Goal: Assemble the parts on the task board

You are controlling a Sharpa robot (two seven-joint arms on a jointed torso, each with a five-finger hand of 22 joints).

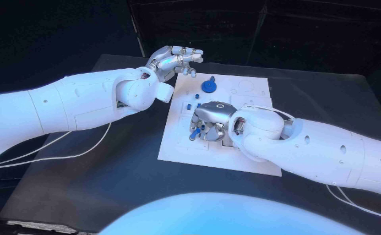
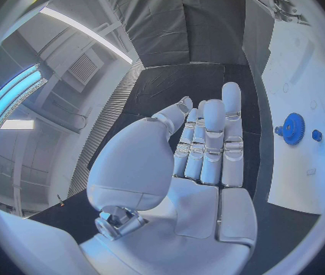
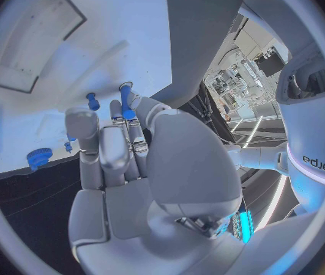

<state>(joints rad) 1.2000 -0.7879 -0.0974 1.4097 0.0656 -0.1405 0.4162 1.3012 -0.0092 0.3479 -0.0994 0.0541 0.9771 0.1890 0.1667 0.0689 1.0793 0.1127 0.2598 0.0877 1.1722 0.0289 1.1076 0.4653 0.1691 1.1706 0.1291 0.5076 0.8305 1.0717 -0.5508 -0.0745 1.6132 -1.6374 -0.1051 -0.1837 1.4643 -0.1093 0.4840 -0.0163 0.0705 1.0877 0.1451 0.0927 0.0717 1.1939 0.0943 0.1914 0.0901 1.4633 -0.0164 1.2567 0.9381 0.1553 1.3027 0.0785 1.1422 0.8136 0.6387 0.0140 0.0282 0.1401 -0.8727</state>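
One blue peg [image 3: 127, 101] is held in the fingers of the right hand [image 1: 213, 120] over the left part of the task board [image 1: 179, 152]. The left hand [image 1: 173, 60], fingers apart, is raised empty beside the board's far edge. A blue gear [image 1: 208, 86] is seated near that edge.

partial lettering on robot's white body, not clearly legible

Left hand [image 1: 173, 60] spread (empty), right hand [image 1: 211, 120] curled, pinching
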